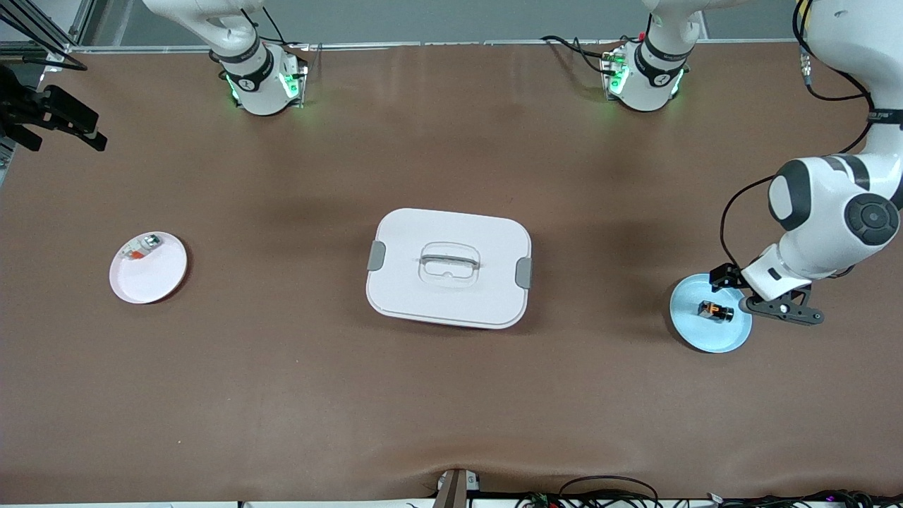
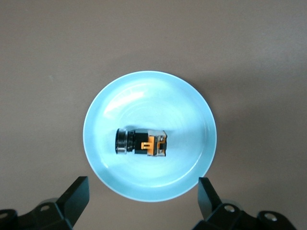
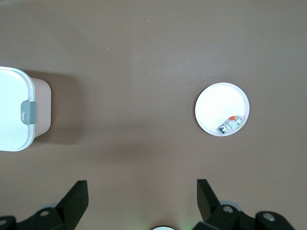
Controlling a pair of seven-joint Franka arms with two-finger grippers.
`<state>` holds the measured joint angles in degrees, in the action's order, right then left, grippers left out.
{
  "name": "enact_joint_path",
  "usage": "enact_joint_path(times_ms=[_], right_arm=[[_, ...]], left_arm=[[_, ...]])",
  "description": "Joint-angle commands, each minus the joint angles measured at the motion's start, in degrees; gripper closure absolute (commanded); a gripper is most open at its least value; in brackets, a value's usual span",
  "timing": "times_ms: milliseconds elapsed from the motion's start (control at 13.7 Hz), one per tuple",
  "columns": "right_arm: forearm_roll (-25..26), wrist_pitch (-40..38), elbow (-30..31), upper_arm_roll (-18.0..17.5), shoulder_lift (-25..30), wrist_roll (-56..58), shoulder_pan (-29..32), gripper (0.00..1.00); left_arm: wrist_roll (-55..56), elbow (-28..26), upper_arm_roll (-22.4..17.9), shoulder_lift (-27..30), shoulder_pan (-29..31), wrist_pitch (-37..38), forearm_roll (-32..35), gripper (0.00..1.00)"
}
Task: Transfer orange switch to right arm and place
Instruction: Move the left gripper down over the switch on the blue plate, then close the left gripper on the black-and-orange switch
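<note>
Front view showed me the left gripper (image 1: 765,305) hanging over the edge of the blue plate (image 1: 695,335) at the left arm's end of the table, with the orange switch (image 1: 715,310) lying on its side in that plate. In the left wrist view the switch (image 2: 141,143) lay near the middle of the plate (image 2: 192,110), and both fingers (image 2: 76,196) stood wide apart with nothing between them. So I judged that the first step, the pick-up by the left arm, was in hand and not yet done.

The right gripper (image 3: 139,201) was also open and empty; it waited high over the bare table, between the white lidded box (image 1: 449,267) and the white plate (image 1: 152,279) that held a small silvery piece (image 1: 144,246).

For the next move I thought the left gripper had to centre over the switch, come down with one finger at each end, and close before lifting toward the right arm
</note>
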<state>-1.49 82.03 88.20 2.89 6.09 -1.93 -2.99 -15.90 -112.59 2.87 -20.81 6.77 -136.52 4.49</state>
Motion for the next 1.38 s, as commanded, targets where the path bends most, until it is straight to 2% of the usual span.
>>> enact_joint_path(times_ms=[0, 291, 946, 1310], right_arm=[[-1.1, 0.1, 0.6, -0.1, 0.9, 0.6, 0.6, 0.0], [-0.1, 0.1, 0.7, -0.2, 0.9, 0.5, 1.1, 0.0], [0.0, 0.0, 0.6, -0.1, 0.9, 0.1, 1.5, 0.0], [-0.8, 0.1, 0.7, -0.9, 0.9, 0.2, 4.6, 0.0]], left_arm=[[-1.6, -0.3, 0.1, -2.6, 0.6, -4.5, 1.1, 0.0], [-1.6, -0.3, 0.1, -5.6, 1.9, -7.7, 4.8, 0.0], [-1.5, 0.0, 0.2, -9.9, 2.1, -11.6, 4.7, 0.0], [-1.6, 0.4, 0.2, -12.1, 2.0, -14.8, 4.9, 0.0]])
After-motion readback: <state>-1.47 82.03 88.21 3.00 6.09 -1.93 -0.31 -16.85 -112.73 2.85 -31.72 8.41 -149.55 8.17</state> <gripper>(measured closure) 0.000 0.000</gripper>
